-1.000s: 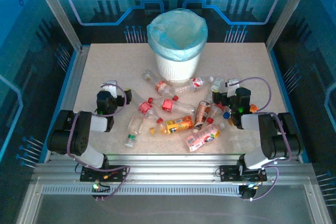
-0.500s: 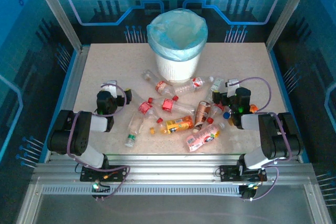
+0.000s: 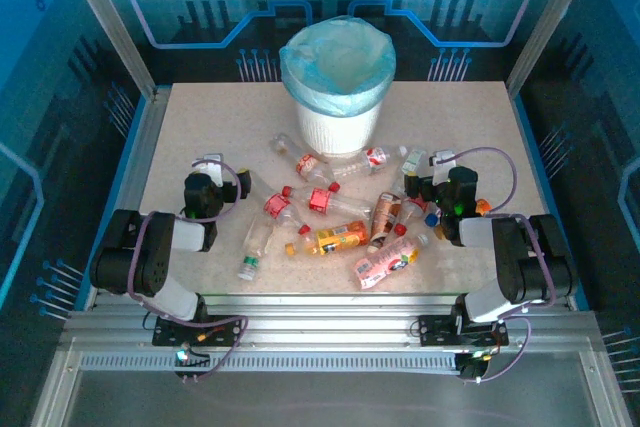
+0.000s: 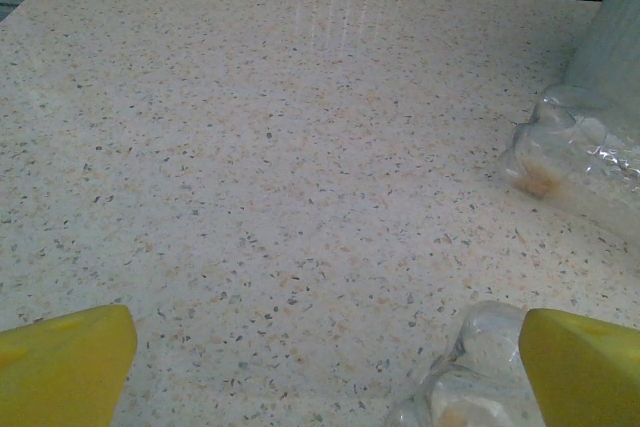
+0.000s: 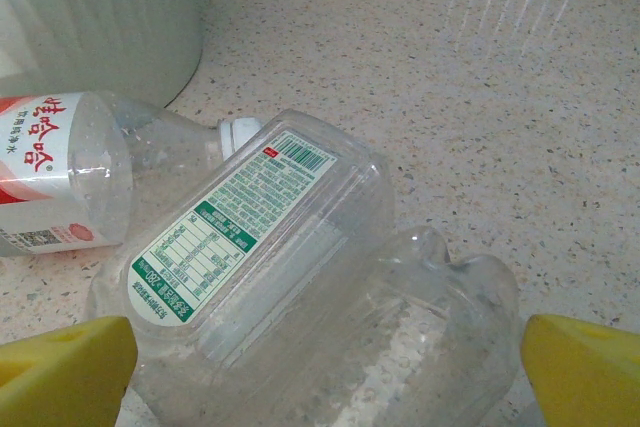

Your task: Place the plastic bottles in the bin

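Bottles (image 3: 340, 237) lie loose mid-bench (image 3: 200, 117), bunched just in front of the bin (image 3: 338, 135), which stands at the far edge, centre. Your right gripper (image 5: 320, 377) is wide open at the right end of the pile, with a green-labelled bottle (image 5: 270, 247) lying between its fingers, unclamped. Your left gripper (image 4: 320, 377) is wide open too, low over bare bench left of the pile, with a clear bottle (image 4: 465, 372) just by its right finger.
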